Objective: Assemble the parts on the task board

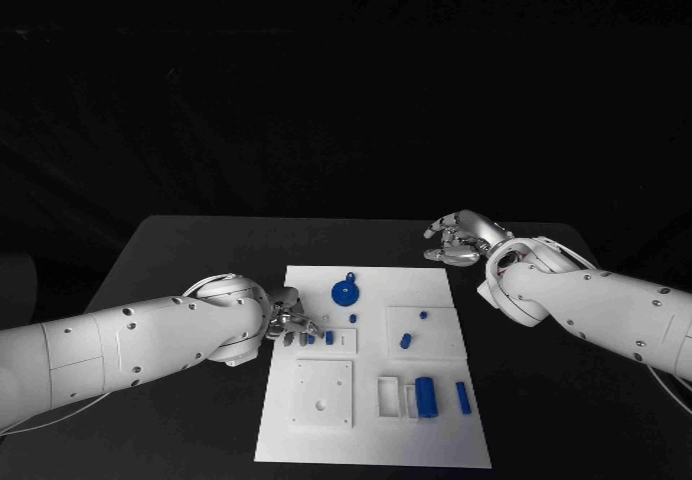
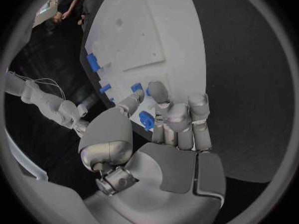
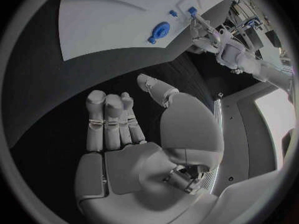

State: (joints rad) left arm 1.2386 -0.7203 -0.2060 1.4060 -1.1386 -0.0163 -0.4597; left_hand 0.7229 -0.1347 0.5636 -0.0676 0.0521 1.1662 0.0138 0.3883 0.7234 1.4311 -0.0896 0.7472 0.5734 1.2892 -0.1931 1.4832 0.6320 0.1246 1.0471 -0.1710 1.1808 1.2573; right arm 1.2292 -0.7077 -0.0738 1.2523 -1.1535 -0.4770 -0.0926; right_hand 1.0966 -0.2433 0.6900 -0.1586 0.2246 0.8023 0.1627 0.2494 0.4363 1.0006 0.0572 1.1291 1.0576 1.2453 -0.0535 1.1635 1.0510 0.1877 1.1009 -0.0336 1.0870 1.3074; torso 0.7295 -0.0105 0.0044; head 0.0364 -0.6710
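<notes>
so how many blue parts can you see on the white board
8: a round one at the far end, a small one just in front of it, two small ones mid-right, two near-right, two by the left hand, which may hide more.

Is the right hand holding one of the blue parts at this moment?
No: in the right wrist view the right hand hangs over bare black table with its fingers apart and nothing in them, off the task board.

Blue parts (image 1: 346, 292) lie on the white task board (image 1: 375, 440), upon a black table (image 1: 188, 250).
</notes>
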